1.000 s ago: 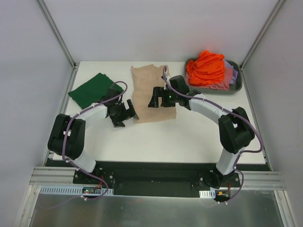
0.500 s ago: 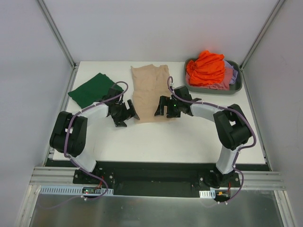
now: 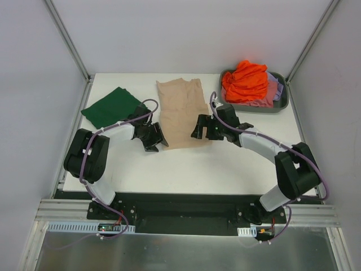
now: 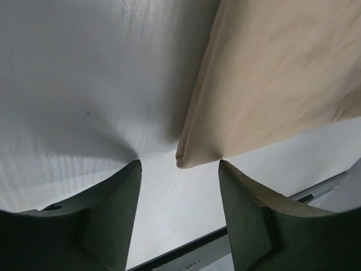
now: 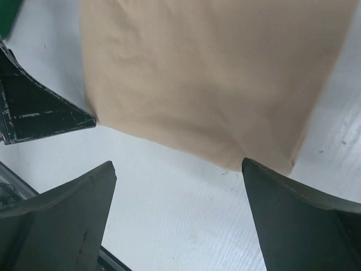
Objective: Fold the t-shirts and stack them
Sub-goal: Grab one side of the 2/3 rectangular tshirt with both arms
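Close left gripper (image 4: 179,165) squarely on the tee (image 3: 179,113) corner between its parted jaws, bring right gripper (image 5: 177,164), jaws spread wide, onto the other, lift evenly.

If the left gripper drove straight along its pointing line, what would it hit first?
Likely the near corner of the beige t-shirt, framed by the open left gripper, then the table beneath; depth is unclear.

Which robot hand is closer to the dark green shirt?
Left. The left gripper hangs between the dark green folded cotton t-shirt and the beige cotton t-shirt; the right gripper is over the beige one's near right part.
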